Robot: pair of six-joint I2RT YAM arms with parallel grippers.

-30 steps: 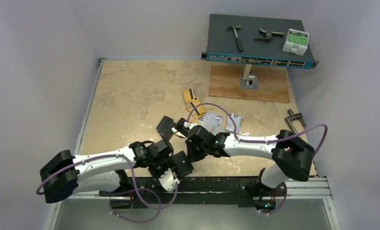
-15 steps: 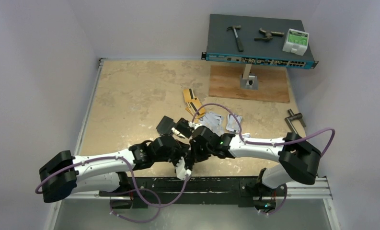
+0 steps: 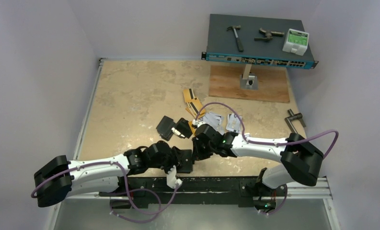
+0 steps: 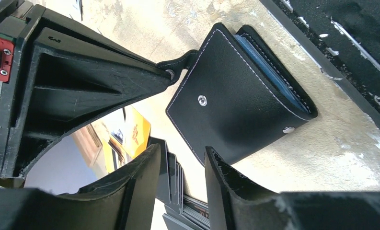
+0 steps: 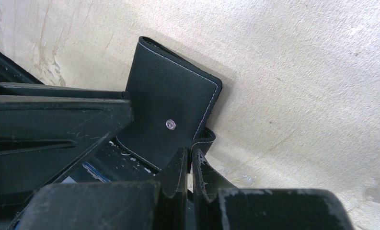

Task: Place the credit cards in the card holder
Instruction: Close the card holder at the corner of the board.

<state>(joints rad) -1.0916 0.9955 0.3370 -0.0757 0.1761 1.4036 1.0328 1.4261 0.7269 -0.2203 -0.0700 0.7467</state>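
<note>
Card holder (image 4: 236,103) lies folded by the near edge of the table (image 4: 351,158), its tab (image 4: 180,62) pinched in our right gripper (image 5: 189,154), we think to open it; left gripper (image 4: 182,155) hangs released.

The beige mottled table (image 3: 130,91) carries orange cards (image 3: 191,101), silver-white cards (image 3: 212,120), a wooden board (image 3: 269,86) toward the back, and a black card holder (image 4: 236,110) by its front edge

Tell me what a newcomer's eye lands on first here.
The black card holder lies front-centre, the right pincer shut on its snap tab and the left pincer open beside it. Beyond lie scattered credit cards; a hammer rests on the network switch far right.
</note>
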